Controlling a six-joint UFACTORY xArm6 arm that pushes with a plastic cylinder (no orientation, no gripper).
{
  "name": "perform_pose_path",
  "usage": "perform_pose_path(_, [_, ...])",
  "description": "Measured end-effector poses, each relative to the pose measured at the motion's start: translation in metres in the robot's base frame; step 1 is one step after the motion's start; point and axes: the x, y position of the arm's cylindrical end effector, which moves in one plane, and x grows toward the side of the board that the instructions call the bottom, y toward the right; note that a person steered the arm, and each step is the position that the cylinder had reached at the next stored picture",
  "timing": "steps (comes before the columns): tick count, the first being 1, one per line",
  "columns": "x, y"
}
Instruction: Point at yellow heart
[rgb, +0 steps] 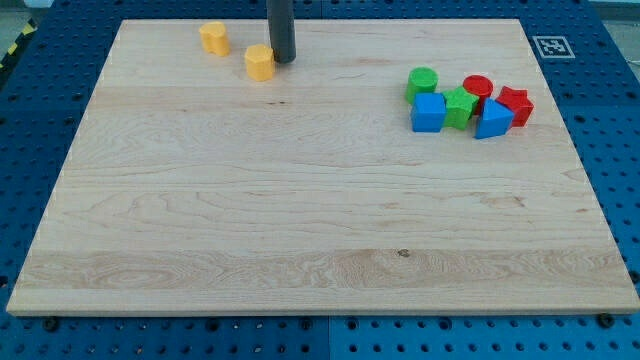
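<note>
Two yellow blocks sit up near the view's top-left of the worktop, and that's the whole puzzle. One yellow block is further toward the view's left, the other yellow block is right beside my tip. Honestly I can't make out from this angle which one is the heart; both just read as small chunky yellow lumps.

The relation that matters: my tip is just on the view's right of the nearer yellow one, touching it or near enough that I can't see a gap. The other yellow one lies further off to the view's left and a touch higher, past the near one. So if the near one is the heart, I'd say the pointing is basically done. If it's the far one, the tip would need to go around the near block rather than shove through it.

No claw on this rig, just the rod, so nothing is held or clamped.

Everything else, the green cylinder, green block, blue cube, blue block, red cylinder and red block, is clustered well apart on the view's right.
</note>
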Motion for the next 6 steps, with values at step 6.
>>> perform_pose_path(6, [0.02, -0.057])
